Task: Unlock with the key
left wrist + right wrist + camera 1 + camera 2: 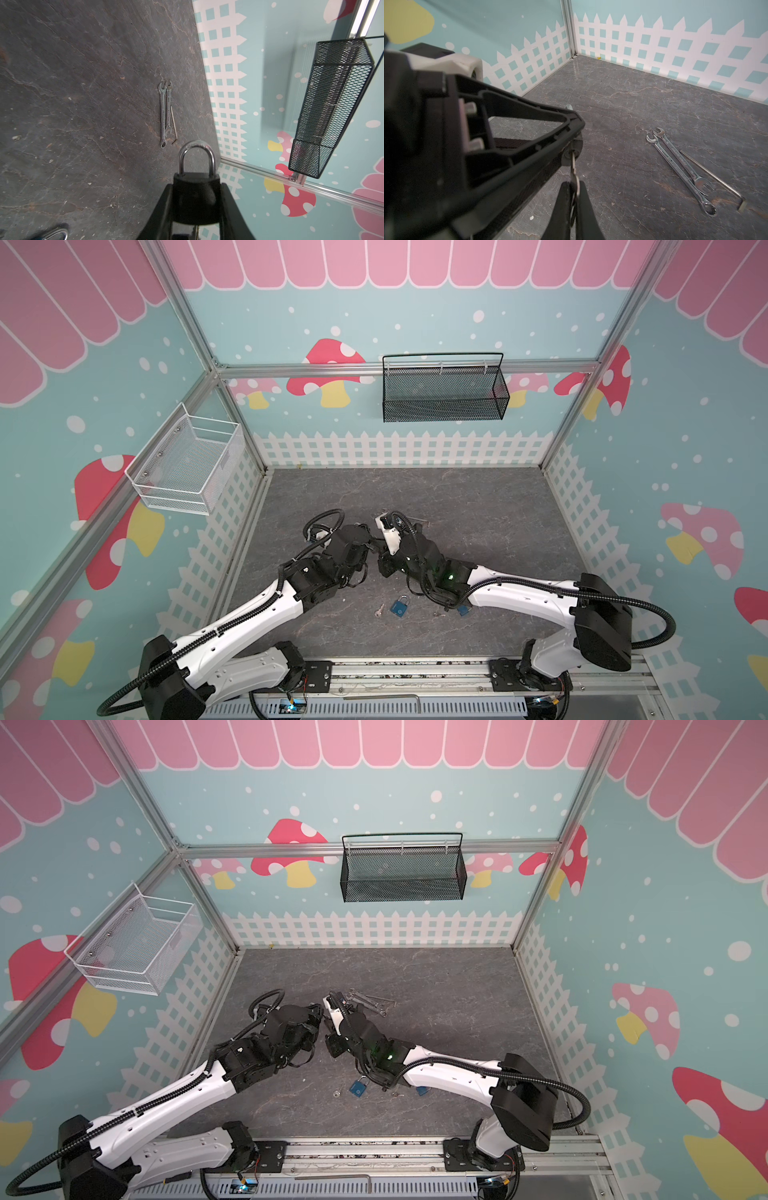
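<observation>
So the robot looks roughly halfway there. The left gripper (pixel 196 185) has its jaws clamped on the sides of the black padlock (pixel 196 201), holding it up off the table (pixel 478 510) near the middle, with the shackle (pixel 196 144) pointing away from the wrist. The right gripper (pixel 574 187) is pinched tight on the head of the key (pixel 573 166), and the blade is already sitting in the keyhole (pixel 569 154) on the underside of the lock. So pickup and insertion look done. What's left is the turn: both shackle legs look seated in the body, so it hasn't popped yet. How deep the key goes can't be told. A blue padlock (pixel 400 608) and a spare key (pixel 379 611) lie on the table nearer the arm bases
</observation>
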{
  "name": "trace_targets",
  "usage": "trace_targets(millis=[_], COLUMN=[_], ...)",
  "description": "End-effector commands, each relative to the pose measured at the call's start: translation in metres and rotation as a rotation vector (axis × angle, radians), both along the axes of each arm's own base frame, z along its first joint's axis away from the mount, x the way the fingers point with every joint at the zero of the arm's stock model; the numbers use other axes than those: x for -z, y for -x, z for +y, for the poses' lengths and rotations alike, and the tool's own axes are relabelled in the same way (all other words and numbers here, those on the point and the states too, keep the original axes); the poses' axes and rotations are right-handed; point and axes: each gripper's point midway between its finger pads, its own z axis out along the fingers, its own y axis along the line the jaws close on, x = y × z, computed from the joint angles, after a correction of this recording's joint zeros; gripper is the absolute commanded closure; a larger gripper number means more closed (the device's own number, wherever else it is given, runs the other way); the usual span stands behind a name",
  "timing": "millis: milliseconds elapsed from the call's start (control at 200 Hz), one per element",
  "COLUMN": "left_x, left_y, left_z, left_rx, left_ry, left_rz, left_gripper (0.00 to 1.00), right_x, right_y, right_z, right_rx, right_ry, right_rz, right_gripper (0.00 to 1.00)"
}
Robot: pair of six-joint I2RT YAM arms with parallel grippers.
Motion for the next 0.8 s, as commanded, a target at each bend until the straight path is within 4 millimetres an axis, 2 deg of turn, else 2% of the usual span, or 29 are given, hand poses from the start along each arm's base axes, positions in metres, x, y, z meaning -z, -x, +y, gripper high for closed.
trace_targets(millis=[0,150,325,465,685,795], left_x=[-0.002,-0.015,-0.012,-0.025,-0.008,-0.011], left_y=[0.014,0.019,0.023,0.024,0.022,0.020], left_z=[-0.049,-0.057,-0.055,-0.075,-0.060,-0.063], left_rx=[0.195,0.252,0.253,0.319,0.276,0.289], left_ry=[0.145,0.158,0.155,0.195,0.160,0.182], left_rz=[0.008,-0.009,-0.005,-0.026,-0.012,-0.051], left_gripper=[1.00,1.00,1.00,1.00,1.00,1.00], right_x=[-0.074,-0.073,-0.076,-0.070,-0.080,-0.084], right_y=[0.042,0.036,0.032,0.024,0.027,0.028], right_z=[0.040,0.039,0.037,0.037,0.026,0.021], right_rx=[-0.268,-0.254,-0.260,-0.244,-0.303,-0.352], right_ry=[-0.223,-0.225,-0.247,-0.235,-0.299,-0.371], right_rz=[-0.068,-0.058,-0.034,-0.019,0.050,0.138], right_gripper=[1.00,1.00,1.00,1.00,1.00,1.00])
